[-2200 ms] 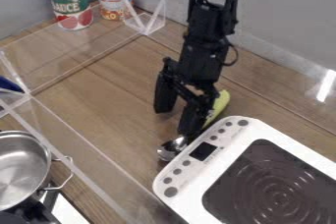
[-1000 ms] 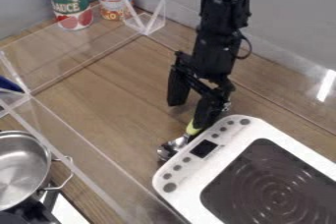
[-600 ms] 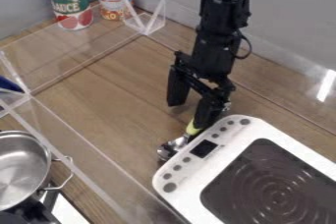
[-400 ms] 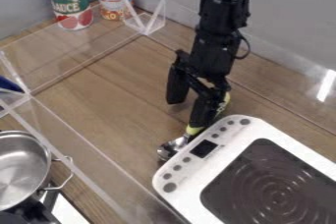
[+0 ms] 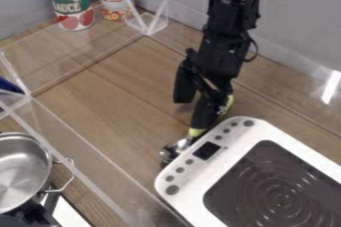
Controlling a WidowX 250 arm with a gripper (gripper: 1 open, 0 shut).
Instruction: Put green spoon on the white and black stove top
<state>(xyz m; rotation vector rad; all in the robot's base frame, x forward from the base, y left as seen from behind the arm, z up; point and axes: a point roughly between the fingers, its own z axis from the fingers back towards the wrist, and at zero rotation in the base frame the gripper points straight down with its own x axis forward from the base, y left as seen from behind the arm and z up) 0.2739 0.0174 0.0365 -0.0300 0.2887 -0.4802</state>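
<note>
Green spoon [image 5: 194, 131]: yellow-green handle, shiny round bowl, on table beside stove top [image 5: 261, 182]; tool [image 5: 202, 99] wide above.

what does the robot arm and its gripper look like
The arm is black all over, built of blocky, boxy segments stacked into a slim column, with dark cabling bunched near the top. The gripper is black too, ending in two flat, paddle-like jaws. No markings or labels can be made out at this resolution.
</note>
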